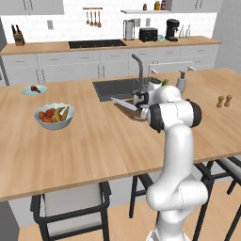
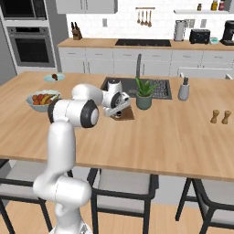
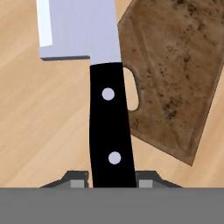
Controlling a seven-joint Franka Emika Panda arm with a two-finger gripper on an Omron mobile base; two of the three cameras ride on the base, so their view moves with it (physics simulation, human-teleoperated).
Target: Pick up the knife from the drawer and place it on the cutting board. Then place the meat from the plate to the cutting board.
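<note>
Pale wood of the island counter (image 1: 94, 141) lies under the whole working area. At the bottom of the hand view the fingers (image 3: 75, 180) are closed tight on the black handle of the knife (image 3: 109, 127), one tip on each side of it, and only their grey tops can be seen. From there the handle runs up to the silver blade, whose tip is cut off at the top edge. Just right of the handle lies the dark brown cutting board (image 3: 175, 74), set at an angle, its cut-out grip slot beside the handle; whether the knife touches the board or hangs above it cannot be told. In the left base view the blade sticks out level to the left from the gripper (image 1: 139, 109), in front of the sink (image 1: 113, 88); the board is mostly hidden by the hand there. The arm rises from its base, bends at a dark-jointed elbow and reaches forward with the wrist low over the counter. Far to the left, the plate (image 1: 28, 92) carries the meat (image 1: 35, 88), small and hard to make out, behind a bowl of fruit (image 1: 54, 121).
</note>
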